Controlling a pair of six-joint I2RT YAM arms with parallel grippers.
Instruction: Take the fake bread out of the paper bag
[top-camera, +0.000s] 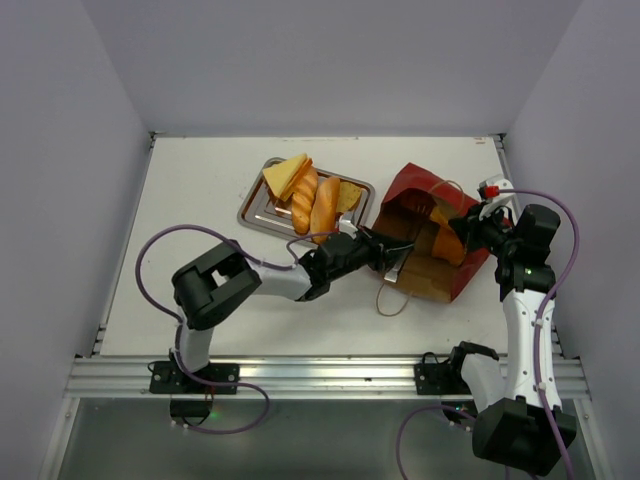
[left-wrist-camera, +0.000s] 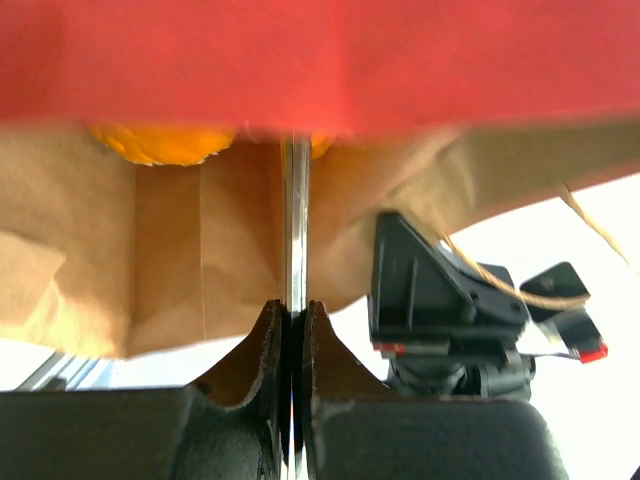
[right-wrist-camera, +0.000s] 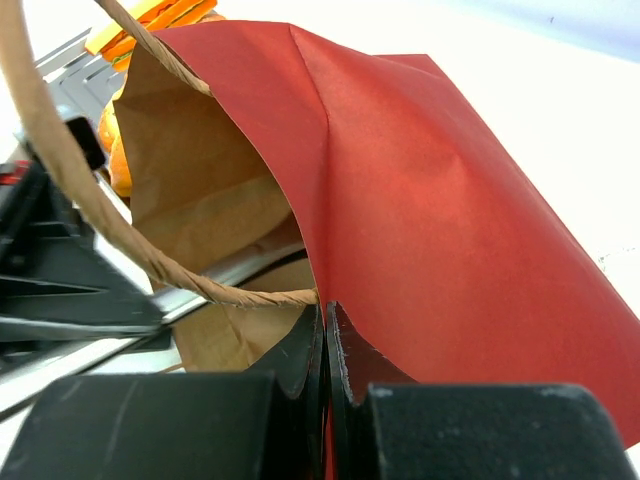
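Right gripper (right-wrist-camera: 322, 315) clamped the paper bag (top-camera: 430, 185); left gripper (left-wrist-camera: 292, 310) sat inside, closed on a thin metal object.

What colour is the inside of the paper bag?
The paper bag is tan-brown inside; the right wrist view shows it best.

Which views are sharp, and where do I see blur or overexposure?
Top external: evenly lit and sharp, with only soft shadows. Left wrist: the paper bag, close to the lens, is blurred, and the area behind it is washed-out white. Right wrist: the bag's creases are sharp, and the bright background is overexposed.
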